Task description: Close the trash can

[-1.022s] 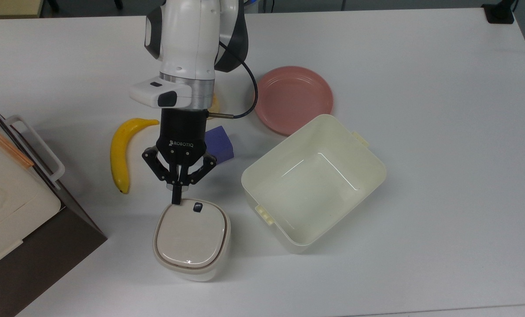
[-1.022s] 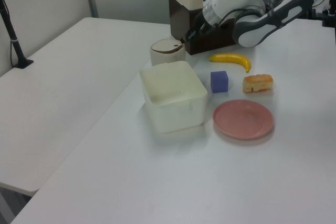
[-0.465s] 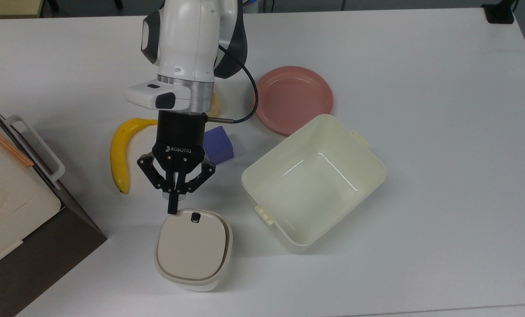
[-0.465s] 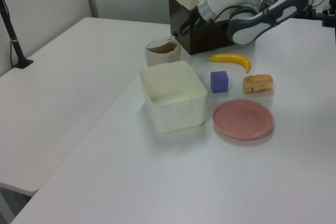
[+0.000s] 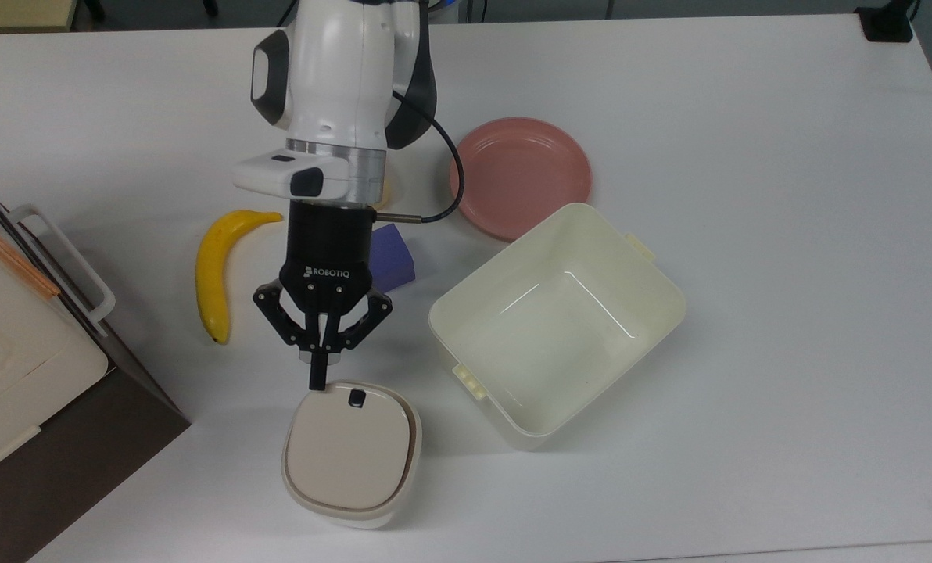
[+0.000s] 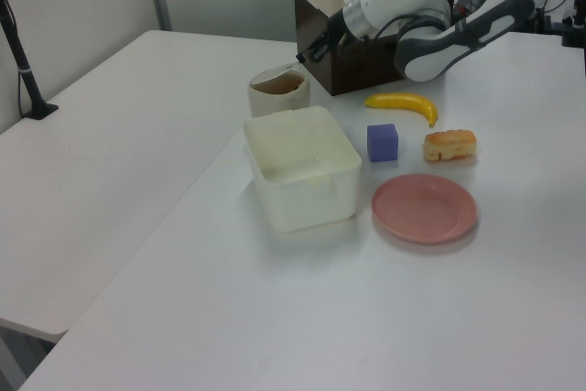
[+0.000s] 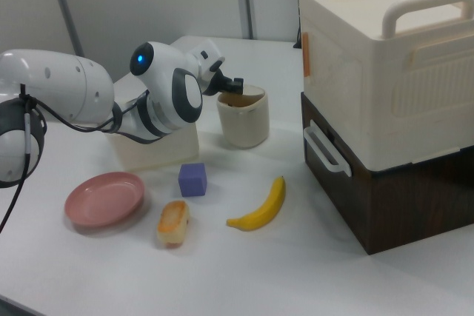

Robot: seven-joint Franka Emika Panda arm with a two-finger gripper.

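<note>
1. The claw (image 5: 319, 374) points down the top view, its two fingers pressed together into one narrow black tip with nothing between them.
2. The trash can (image 5: 351, 455) sits just below that tip in the top view, with its near rim about at the fingertips; whether they touch cannot be told from the top view.
3. The small dark button (image 5: 355, 399) on the trash can's lid lies just beside the tip, slightly toward the top view's right.
4. In the left view the claw (image 6: 306, 55) reaches in from the left view's right, and the trash can (image 6: 276, 93) stands just below and beside its tip, the lid tilted up a little at that edge, so a tan strip of the inside shows.
5. In the right view the claw (image 7: 234, 82) meets the top rim of the trash can (image 7: 243, 119) from the right view's left, and a tan gap shows under the lid.
6. Past the claw's body, toward the top view's left, lies a banana (image 5: 217, 268); a purple block (image 5: 392, 256) sits close behind the claw on the top view's right.
7. Farther to the top view's right of the claw stand a large cream tub (image 5: 644, 306) and, beyond it, a pink plate (image 5: 522, 173).
8. Everything rests on the white table (image 5: 786, 234).
</note>
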